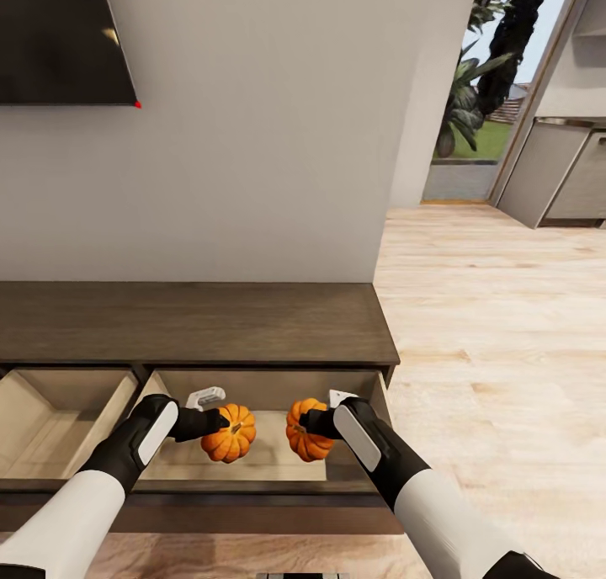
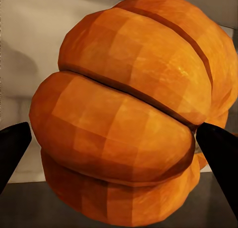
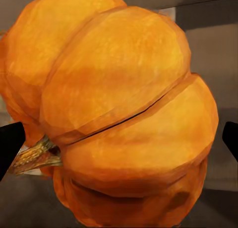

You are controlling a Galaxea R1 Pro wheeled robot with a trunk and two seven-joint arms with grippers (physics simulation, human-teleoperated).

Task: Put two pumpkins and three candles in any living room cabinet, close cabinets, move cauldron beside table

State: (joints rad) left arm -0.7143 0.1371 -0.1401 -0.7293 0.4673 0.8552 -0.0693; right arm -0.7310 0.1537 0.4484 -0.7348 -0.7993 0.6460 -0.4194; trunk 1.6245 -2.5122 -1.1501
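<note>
Two bright-orange ribbed pumpkins are over the open right drawer of the dark-brown cabinet point(image 1: 194, 322). My left gripper point(image 1: 220, 423) is shut on the left pumpkin point(image 1: 230, 433). Close up in the left wrist view, that pumpkin point(image 2: 129, 114) sits between the black fingertips point(image 2: 218, 148). On the other side, my right gripper point(image 1: 305, 424) is open around the right pumpkin point(image 1: 306, 432). The right wrist view shows this pumpkin point(image 3: 124, 118) with its brownish stem point(image 3: 34, 158) pointing sideways. Both pumpkins are above the drawer's pale beige inside point(image 1: 269, 457), a small gap between them. The candles and the cauldron are out of view.
A second drawer point(image 1: 50, 427) stands open to the left, also pale inside. A black TV point(image 1: 59, 36) hangs on the white wall above the cabinet. Light wood floor point(image 1: 497, 326) runs to the right toward grey kitchen units point(image 1: 560, 175) and a doorway with plants.
</note>
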